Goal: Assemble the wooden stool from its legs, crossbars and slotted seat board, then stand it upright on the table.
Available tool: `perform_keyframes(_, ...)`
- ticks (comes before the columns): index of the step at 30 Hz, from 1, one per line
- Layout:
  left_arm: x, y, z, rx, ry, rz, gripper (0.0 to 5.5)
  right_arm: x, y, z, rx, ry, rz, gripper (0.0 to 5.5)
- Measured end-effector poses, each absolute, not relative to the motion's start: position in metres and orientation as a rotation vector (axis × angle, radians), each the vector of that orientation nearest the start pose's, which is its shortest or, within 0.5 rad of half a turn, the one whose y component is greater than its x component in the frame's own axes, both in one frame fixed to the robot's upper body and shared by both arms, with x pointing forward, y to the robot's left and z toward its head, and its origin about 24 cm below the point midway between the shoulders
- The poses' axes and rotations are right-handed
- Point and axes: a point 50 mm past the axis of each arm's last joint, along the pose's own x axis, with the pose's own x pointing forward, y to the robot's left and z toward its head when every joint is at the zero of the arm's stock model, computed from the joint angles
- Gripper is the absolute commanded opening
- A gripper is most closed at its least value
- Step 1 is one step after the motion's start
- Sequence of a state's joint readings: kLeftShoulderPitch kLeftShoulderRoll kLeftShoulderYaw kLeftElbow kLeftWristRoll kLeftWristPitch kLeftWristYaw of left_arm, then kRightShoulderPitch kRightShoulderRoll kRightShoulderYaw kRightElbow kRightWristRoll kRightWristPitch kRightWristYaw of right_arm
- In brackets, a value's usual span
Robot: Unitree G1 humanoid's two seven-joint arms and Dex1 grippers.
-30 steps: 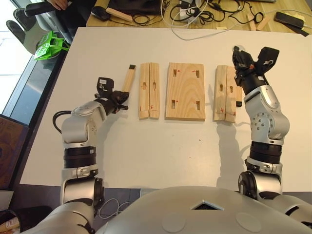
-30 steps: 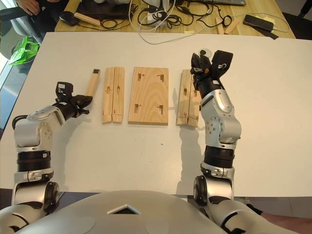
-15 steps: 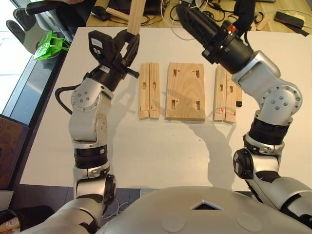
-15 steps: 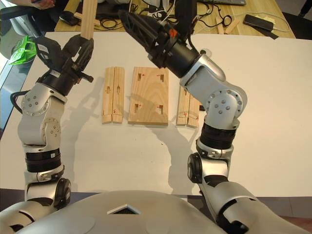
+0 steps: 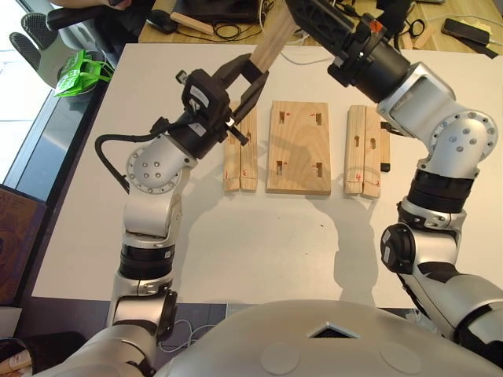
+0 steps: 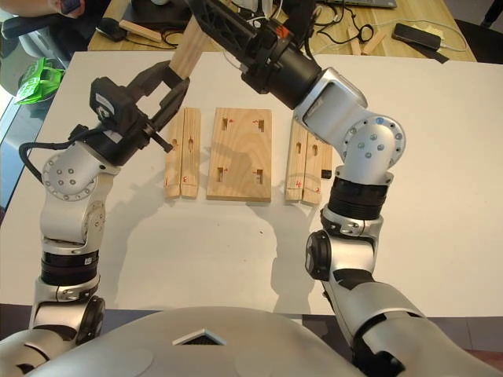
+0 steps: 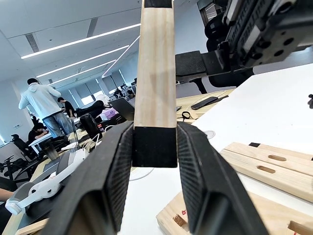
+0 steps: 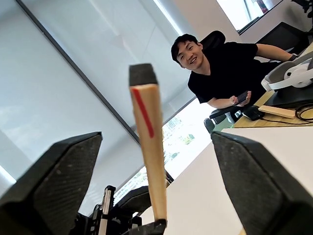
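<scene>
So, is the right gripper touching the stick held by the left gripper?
Apart. In the right wrist view the stick stands between the right gripper's open fingers, with gaps on both sides.

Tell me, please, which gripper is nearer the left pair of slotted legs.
Left. The left gripper, clamping a wooden bar, hangs over the legs; the right gripper is raised farther back, open.

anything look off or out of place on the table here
Nothing looks damaged or spilled. The seat board and the left slotted pair and right slotted pair lie straight in a row. One stick is off the table, tilted, clamped in the left gripper, with the open right gripper at its upper end.
</scene>
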State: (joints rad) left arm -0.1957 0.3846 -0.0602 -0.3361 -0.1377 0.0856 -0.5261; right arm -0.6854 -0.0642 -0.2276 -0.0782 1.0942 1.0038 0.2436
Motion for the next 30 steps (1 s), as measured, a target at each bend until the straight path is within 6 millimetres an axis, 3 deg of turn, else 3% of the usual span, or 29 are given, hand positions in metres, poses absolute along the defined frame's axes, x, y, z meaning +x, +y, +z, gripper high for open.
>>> perform_keyframes(10, 0.259, 0.144, 0.154, 0.356, -0.338, -0.693, 1.28, 0.307, -0.078, 0.218, 0.781, 0.046, 1.047, 2.57)
perform_keyframes(23, 0.260, 0.142, 0.157, 0.359, -0.350, -0.698, 1.28, 0.306, -0.078, 0.213, 0.775, 0.085, 1.038, 0.73)
perform_keyframes(30, 0.259, 0.139, 0.156, 0.347, -0.347, -0.712, 1.28, 0.308, -0.079, 0.206, 0.793, 0.096, 0.992, 0.42)
